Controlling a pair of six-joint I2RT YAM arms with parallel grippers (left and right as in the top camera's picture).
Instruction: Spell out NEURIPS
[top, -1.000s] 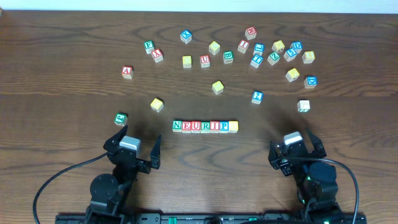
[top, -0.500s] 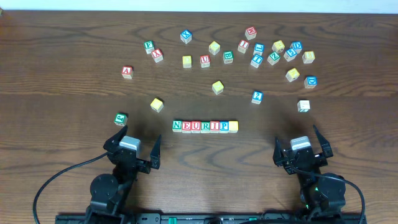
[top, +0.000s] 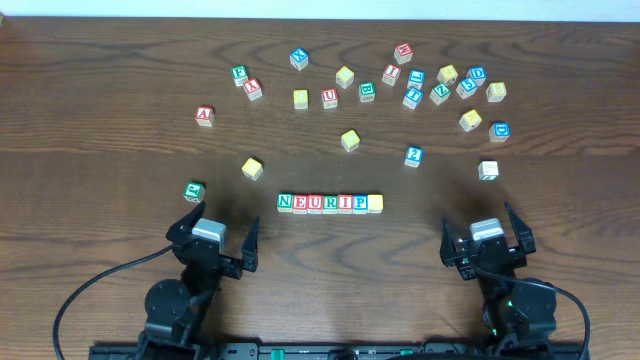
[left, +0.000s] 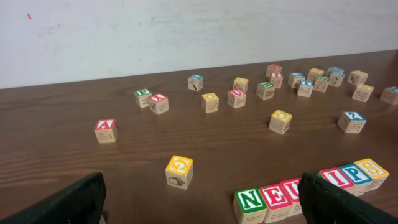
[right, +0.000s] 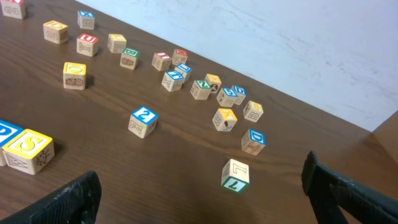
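Grippers are sitting nearest: left gripper (top: 222, 224) and right gripper (top: 483, 230) are both standing with jaws apart, holding nothing. The right gripper is settling after a short pull-back and squaring-up over the last second, which suggests placement is complete. Beyond them, the NEURIPS row (top: 330, 203) is lying centred between both arms, its long axis running left to right, letters facing up, N leftmost. Farther back, spare cubes (top: 400, 85) are lying scattered.

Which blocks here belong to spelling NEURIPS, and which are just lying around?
Job: row of cubes spelling NEURIPS: green N, red E, red U, green R, red I, blue P, yellow S.
Lying about: red A cube, yellow cube, blue cube, far cluster of cubes.
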